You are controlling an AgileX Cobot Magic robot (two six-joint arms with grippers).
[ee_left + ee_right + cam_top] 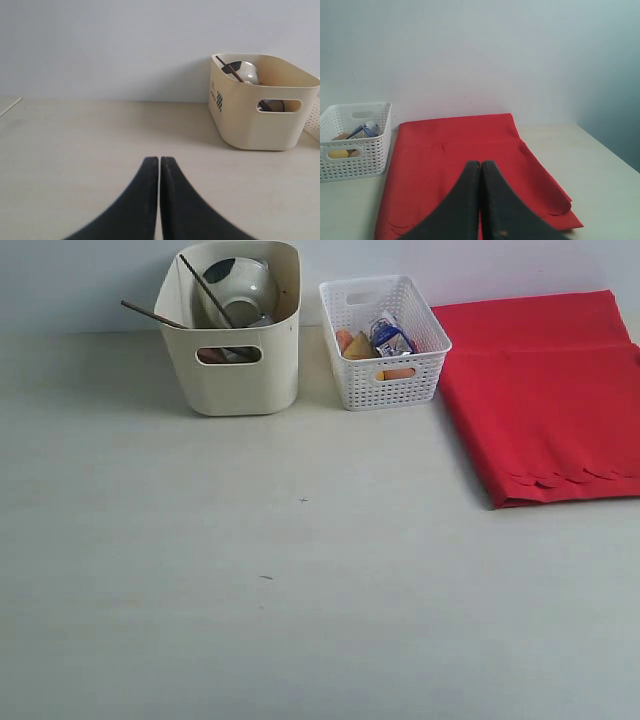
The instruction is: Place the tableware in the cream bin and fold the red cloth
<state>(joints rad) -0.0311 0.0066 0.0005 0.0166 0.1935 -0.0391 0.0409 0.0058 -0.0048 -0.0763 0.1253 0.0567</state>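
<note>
The cream bin [232, 370] stands at the back left and holds tableware: a pale bowl [243, 288], dark chopsticks [205, 288] and a wooden spoon handle [150, 313] poking over the rim. The left wrist view shows the same bin [250, 120] off to one side of my left gripper [159, 160], which is shut and empty over bare table. The red cloth [545, 390] lies folded flat at the back right, its scalloped edge toward the front. My right gripper [480, 164] hovers shut and empty in front of the cloth [445, 165]. Neither arm appears in the exterior view.
A white lattice basket [390, 380] with a milk carton [391, 338] and food items sits between the bin and the cloth; the right wrist view shows it too [355, 155]. A wall runs behind everything. The table's edge [615, 155] lies beyond the cloth.
</note>
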